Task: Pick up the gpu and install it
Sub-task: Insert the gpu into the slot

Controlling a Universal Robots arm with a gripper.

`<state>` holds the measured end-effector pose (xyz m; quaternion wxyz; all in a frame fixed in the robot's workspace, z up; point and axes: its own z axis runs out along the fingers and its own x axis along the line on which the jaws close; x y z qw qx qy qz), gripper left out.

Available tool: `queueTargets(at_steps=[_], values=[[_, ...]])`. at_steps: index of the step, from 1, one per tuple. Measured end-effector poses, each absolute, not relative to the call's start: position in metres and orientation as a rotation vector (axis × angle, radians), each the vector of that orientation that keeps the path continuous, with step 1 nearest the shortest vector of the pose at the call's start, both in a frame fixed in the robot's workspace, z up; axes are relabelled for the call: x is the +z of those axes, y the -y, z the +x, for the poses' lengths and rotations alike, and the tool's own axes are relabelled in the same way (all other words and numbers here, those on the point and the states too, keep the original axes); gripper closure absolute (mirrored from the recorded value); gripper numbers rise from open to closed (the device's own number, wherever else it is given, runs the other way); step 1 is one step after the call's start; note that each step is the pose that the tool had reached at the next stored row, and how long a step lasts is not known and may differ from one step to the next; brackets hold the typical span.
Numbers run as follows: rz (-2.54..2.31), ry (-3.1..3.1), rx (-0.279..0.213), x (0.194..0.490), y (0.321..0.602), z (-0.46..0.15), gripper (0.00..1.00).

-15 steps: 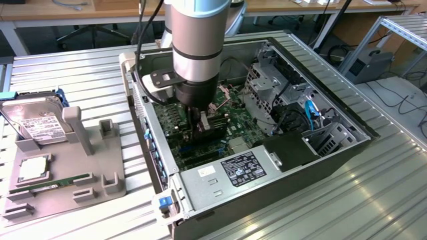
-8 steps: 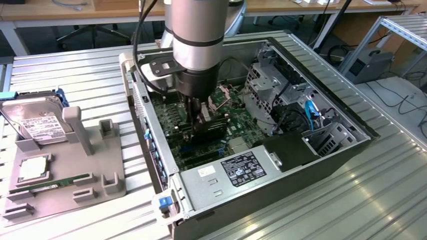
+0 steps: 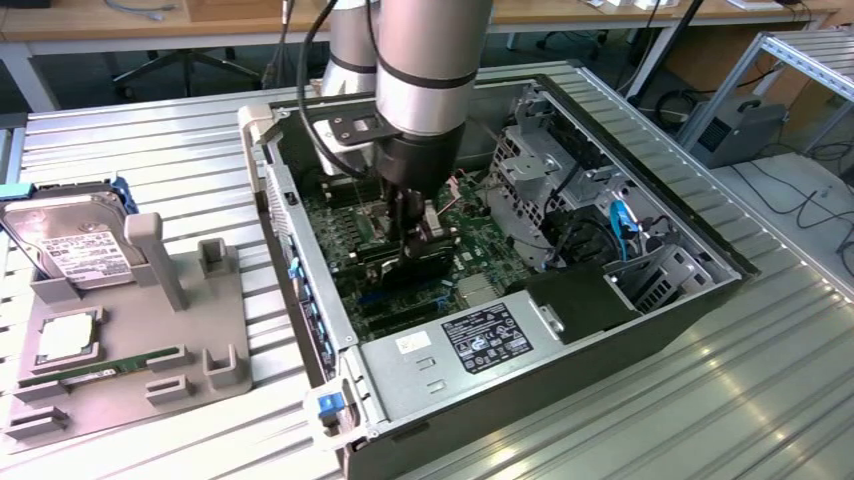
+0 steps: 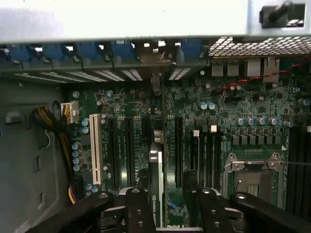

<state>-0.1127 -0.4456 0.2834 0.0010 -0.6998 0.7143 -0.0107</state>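
The gpu (image 3: 407,272) stands on edge inside the open computer case (image 3: 667,300), low over the motherboard's expansion slots, black face showing. In the wrist view its thin silvery top edge (image 4: 155,170) runs between my two black fingers (image 4: 140,206). My gripper (image 3: 416,232) reaches straight down into the case and straddles the card. The jaws stand apart: one finger lies close against the card, and on the other side a strip of green board shows between card and finger. The card's lower edge is hidden where it meets the slots.
The drive cage (image 3: 534,180) and the power supply (image 3: 467,345) crowd the case beside the card. A white slot (image 4: 95,148) and several black slots lie on the motherboard (image 4: 243,107). The grey fixture (image 3: 120,350) at the exterior view's left holds a hard drive (image 3: 74,245) and a green memory stick (image 3: 114,367).
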Motion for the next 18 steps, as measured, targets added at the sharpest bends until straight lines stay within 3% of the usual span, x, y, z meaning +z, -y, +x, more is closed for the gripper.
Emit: queueTargets(at_steps=[4,7,8,10,18], values=[[-2.211,-2.256,-0.004,0.283,0.445,-0.096,0.60],[-2.221,-2.266,0.017,0.283,0.444,-0.083,0.79],[-2.224,-2.270,0.025,0.283,0.444,-0.078,0.79],[-2.231,-2.277,0.041,0.283,0.444,-0.069,0.89],[-2.233,-2.279,0.046,0.283,0.444,-0.067,0.89]])
